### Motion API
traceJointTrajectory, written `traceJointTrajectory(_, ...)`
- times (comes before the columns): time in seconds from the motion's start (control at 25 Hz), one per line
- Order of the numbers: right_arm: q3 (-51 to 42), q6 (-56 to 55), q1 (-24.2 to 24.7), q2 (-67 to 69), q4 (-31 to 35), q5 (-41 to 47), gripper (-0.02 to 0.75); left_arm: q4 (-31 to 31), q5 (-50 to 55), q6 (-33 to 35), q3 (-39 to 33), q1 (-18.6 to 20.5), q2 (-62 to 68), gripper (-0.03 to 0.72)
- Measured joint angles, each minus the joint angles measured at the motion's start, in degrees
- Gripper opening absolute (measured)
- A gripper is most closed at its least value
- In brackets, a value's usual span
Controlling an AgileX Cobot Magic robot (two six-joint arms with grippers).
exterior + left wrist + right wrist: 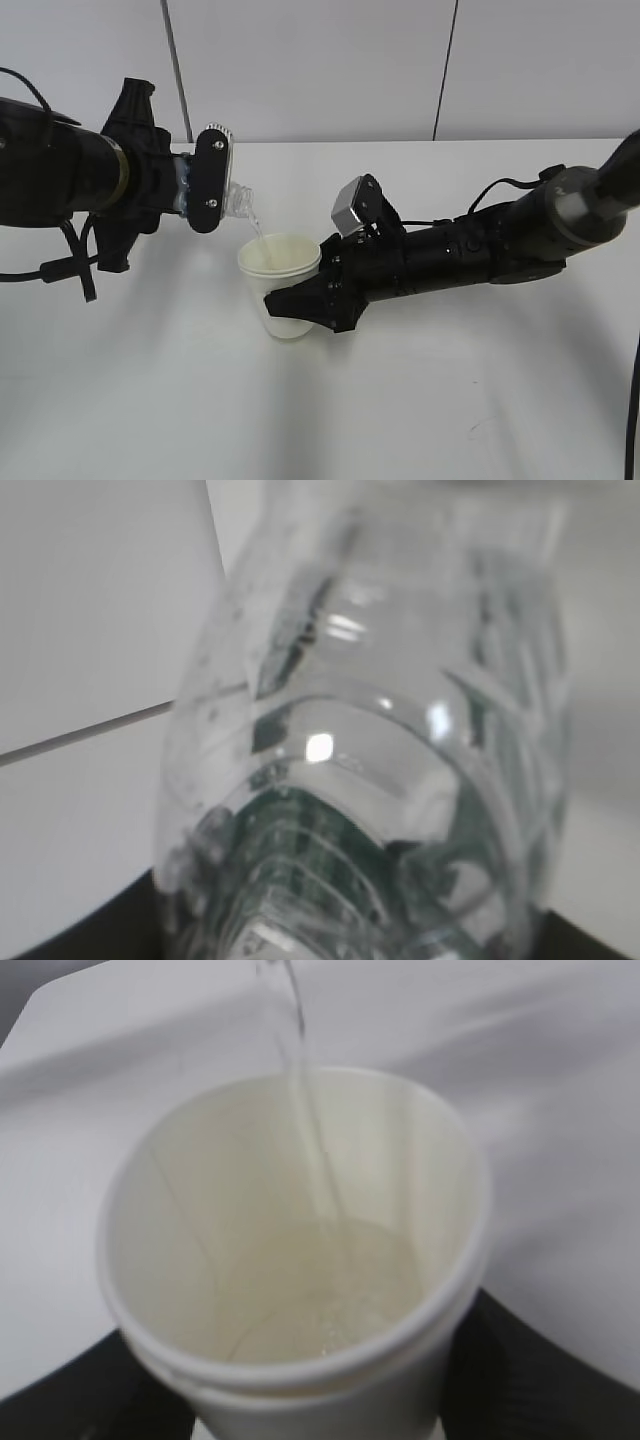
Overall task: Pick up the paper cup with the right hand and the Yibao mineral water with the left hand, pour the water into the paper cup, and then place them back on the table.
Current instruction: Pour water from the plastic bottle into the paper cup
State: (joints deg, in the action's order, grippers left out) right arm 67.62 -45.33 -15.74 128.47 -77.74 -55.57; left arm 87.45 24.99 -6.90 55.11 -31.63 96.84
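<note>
My left gripper (205, 183) is shut on the Yibao mineral water bottle (236, 199), tipped with its open neck pointing down to the right. A thin stream of water falls from it into the paper cup (281, 283). In the left wrist view the clear ribbed bottle (370, 730) with its dark green label fills the frame. My right gripper (300, 303) is shut on the cream paper cup and holds it upright, just above the white table (420, 400). In the right wrist view the cup (300, 1260) holds some water, and the stream enters from the top.
The table's far edge meets a pale wall with two dark vertical seams (176, 60). Black cables hang beside the left arm (75, 265) and at the right edge of the exterior view.
</note>
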Motion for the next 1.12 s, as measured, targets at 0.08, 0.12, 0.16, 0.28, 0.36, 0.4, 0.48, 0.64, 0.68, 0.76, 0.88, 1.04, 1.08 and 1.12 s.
traceJointTrajectory(0.08,0.0,0.0,0.0,0.0,0.0,0.0,0.491,0.0,0.0,0.0,0.0,0.0,0.0,0.353)
traceJointTrajectory(0.12,0.0,0.0,0.0,0.0,0.0,0.0,0.491,0.0,0.0,0.0,0.0,0.0,0.0,0.353)
traceJointTrajectory(0.16,0.0,0.0,0.0,0.0,0.0,0.0,0.491,0.0,0.0,0.0,0.0,0.0,0.0,0.353)
traceJointTrajectory(0.28,0.0,0.0,0.0,0.0,-0.1,0.0,0.491,-0.1,0.0,0.0,0.0,0.0,0.0,0.353)
traceJointTrajectory(0.36,0.0,0.0,0.0,0.0,-0.1,0.0,0.491,-0.2,0.0,-0.1,0.0,0.0,0.0,0.353)
traceJointTrajectory(0.4,0.0,0.0,0.0,0.0,-0.1,0.0,0.491,-0.2,0.0,-0.3,0.0,0.0,0.0,0.353)
traceJointTrajectory(0.48,0.0,0.0,0.0,0.0,-0.1,0.0,0.491,-0.4,0.0,-0.6,0.0,0.0,0.0,0.353)
traceJointTrajectory(0.64,0.0,0.0,0.0,0.0,-0.2,0.1,0.491,-2.5,-0.2,-0.7,0.0,0.0,0.0,0.352)
traceJointTrajectory(0.68,0.0,0.0,0.0,0.0,-0.2,0.1,0.491,-3.3,-0.3,-0.7,0.0,0.0,0.0,0.352)
traceJointTrajectory(0.76,0.0,0.0,0.0,0.0,-0.2,0.1,0.491,-4.3,-0.5,-1.4,0.0,0.0,0.0,0.352)
traceJointTrajectory(0.88,0.0,-0.1,0.0,0.0,-0.2,0.1,0.491,-5.1,-1.6,-3.8,0.0,0.0,0.0,0.351)
traceJointTrajectory(1.04,0.0,-0.1,0.0,0.0,-0.2,0.1,0.491,-5.6,-2.4,-7.5,0.0,0.0,0.0,0.351)
traceJointTrajectory(1.08,0.0,-0.1,0.0,0.0,-0.2,0.1,0.491,-5.7,-2.5,-8.7,0.0,0.0,0.0,0.351)
traceJointTrajectory(1.12,0.0,-0.1,0.0,0.0,-0.2,0.1,0.491,-5.7,-2.6,-10.4,0.0,0.0,0.0,0.351)
